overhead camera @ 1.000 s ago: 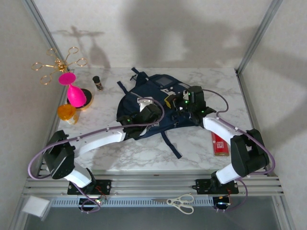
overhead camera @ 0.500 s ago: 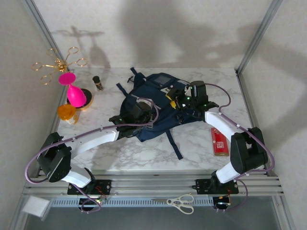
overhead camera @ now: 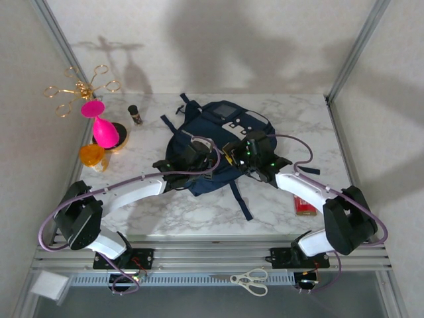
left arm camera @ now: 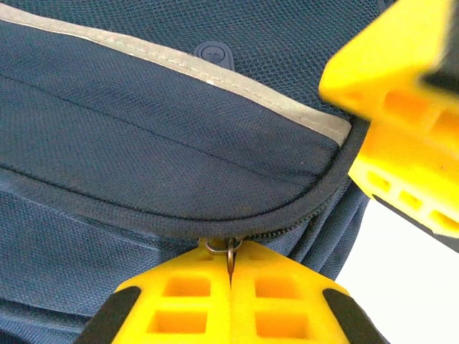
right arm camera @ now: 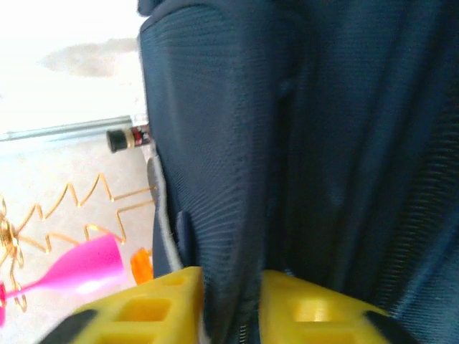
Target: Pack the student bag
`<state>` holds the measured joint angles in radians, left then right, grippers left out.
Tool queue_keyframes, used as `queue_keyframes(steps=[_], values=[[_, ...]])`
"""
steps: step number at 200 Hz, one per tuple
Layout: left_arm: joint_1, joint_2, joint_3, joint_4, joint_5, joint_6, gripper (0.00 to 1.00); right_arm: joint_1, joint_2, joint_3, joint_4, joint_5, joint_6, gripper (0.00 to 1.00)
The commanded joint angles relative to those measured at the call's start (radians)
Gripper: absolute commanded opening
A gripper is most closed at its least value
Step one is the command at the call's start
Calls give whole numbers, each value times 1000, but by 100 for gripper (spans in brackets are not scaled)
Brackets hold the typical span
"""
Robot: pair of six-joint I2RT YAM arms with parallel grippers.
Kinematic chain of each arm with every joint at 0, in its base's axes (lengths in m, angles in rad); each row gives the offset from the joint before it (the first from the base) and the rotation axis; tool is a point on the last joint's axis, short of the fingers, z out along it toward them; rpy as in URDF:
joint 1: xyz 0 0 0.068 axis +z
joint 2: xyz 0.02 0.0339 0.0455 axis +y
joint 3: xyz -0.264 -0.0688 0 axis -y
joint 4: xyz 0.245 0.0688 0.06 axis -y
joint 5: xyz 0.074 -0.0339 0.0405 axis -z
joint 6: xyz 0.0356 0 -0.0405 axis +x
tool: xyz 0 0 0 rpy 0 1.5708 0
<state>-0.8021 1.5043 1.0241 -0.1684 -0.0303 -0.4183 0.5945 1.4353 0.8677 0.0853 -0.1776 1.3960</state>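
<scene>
At the left gripper [left arm camera: 229,266], the fingers are pressed together on the zip pull [left arm camera: 229,248] of the bag [left arm camera: 143,150]. The right gripper [right arm camera: 231,301] stands narrow, a fold of the bag between its fingers, seemingly pinched. The bag lies at the middle of the table [overhead camera: 298,116], a red box [overhead camera: 303,203] to its right.

Both arms bend inward, left end effector [left arm camera: 229,271] and right end effector [right arm camera: 231,301] each clamped on the student bag [overhead camera: 209,127].
</scene>
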Motion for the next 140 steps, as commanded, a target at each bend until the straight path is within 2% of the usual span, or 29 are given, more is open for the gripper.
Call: queue_keyframes(steps=[1, 17, 41, 55, 92, 108, 123, 130, 140], values=[[-2, -33, -15, 7, -37, 28, 0, -15, 23, 40, 14, 46, -56, 12], [0, -66, -40, -14, -66, 37, 0, -46, 14, 53, -1, -3, -178, 0], [6, -105, -85, -28, -46, 51, 0, -137, -23, 21, -15, -115, -301, 0], [5, -115, -107, -11, 38, 63, 0, -210, -31, 13, -20, -214, -378, 0], [-15, -74, -111, 45, 133, 57, 0, -410, 12, 124, -191, -389, -666, 0], [-21, -32, -96, 68, 138, 44, 0, -485, 44, 178, -246, -408, -707, 0], [-28, 18, -72, 71, 130, 50, 0, -524, 60, 201, -226, -443, -686, 0], [-28, 40, -61, 72, 136, 51, 0, -522, 63, 209, -209, -449, -677, 5], [-29, 61, -50, 77, 145, 54, 0, -505, 68, 220, -215, -440, -671, 17]])
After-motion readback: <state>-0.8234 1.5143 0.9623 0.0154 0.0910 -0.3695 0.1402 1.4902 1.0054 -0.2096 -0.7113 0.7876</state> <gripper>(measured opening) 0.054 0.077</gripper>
